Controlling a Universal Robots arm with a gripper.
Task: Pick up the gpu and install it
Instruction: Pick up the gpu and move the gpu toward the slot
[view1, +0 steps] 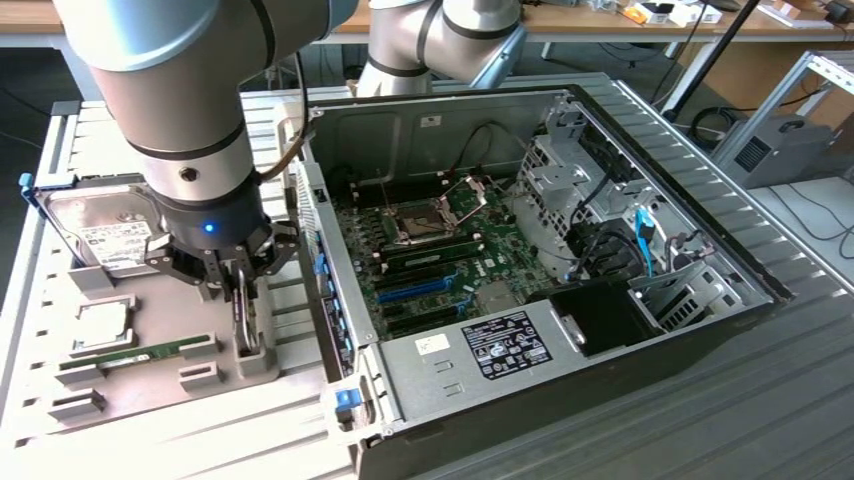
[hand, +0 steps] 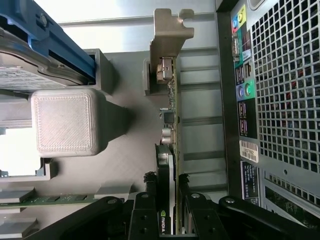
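Jaws sit mid-left in ext. view, clamped across the gpu (view1: 246, 325) standing on edge in tray (view1: 147, 385). Card's long axis runs btwn them; case (view1: 441, 100) lies on the exterior view's right.

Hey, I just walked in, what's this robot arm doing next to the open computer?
The arm's gripper is down at the grey parts tray beside the open computer case, closed on the gpu, which stands on edge in its holder there. The card is not yet in the case. A hard drive and a RAM stick also sit on the tray.
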